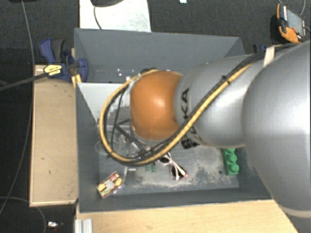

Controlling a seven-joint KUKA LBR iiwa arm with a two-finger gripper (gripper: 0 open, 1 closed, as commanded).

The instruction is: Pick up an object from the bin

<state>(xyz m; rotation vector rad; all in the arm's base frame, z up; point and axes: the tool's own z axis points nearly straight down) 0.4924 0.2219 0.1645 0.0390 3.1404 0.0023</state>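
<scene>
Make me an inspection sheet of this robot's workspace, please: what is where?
Surface: grey metal bin, its floor scuffed and dusty.
Job's things: green studded block by the right wall; white-and-pink sunglasses mid-front; gold-wrapped packet in the front-left corner.
Clutter: small green bits beside the sunglasses.
Grippers: end effector largely under the orange wrist cover, above the floor's left part; open or shut cannot be told.
Cables: yellow-and-black cable loops round the cover.
Surroundings: white sheet behind the bin; orange-and-black device at top right.
</scene>
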